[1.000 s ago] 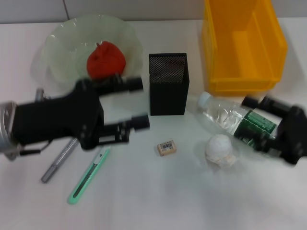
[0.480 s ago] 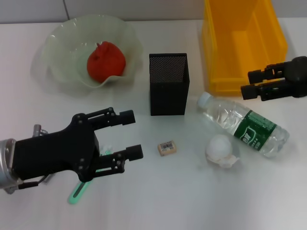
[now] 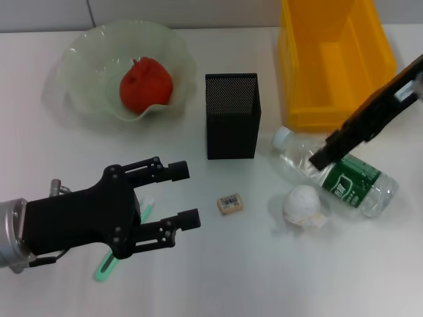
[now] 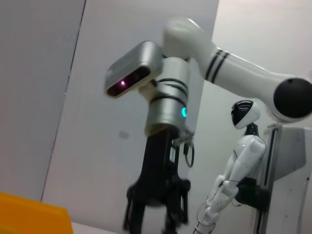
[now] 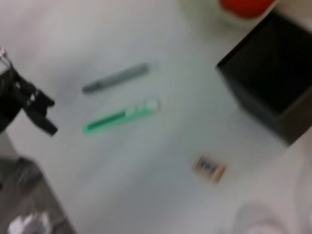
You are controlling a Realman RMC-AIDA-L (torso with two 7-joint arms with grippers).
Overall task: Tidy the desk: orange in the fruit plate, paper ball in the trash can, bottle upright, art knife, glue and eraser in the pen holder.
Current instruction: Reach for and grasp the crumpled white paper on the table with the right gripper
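The orange [image 3: 145,82] lies in the pale green fruit plate [image 3: 82,66]. A black mesh pen holder [image 3: 231,115] stands mid-table, with the yellow trash can [image 3: 334,59] behind it to the right. The clear bottle [image 3: 337,173] lies on its side, and the paper ball [image 3: 304,206] rests just in front of it. The eraser [image 3: 230,203] lies in front of the holder. My left gripper [image 3: 184,195] is open and empty, covering most of the green art knife [image 5: 122,117]. The grey glue stick [image 5: 114,78] lies beside the knife. My right gripper [image 3: 319,157] hovers edge-on over the bottle, open.
The left wrist view looks across at my right arm's gripper [image 4: 153,222], with a white humanoid robot [image 4: 239,170] standing far behind and a corner of the yellow bin [image 4: 29,214]. White tabletop [image 3: 264,277] stretches in front of the eraser and paper ball.
My right gripper swung from beside the yellow bin down-left over the bottle and turned edge-on. My left gripper drifted slightly toward the front, still over the art knife.
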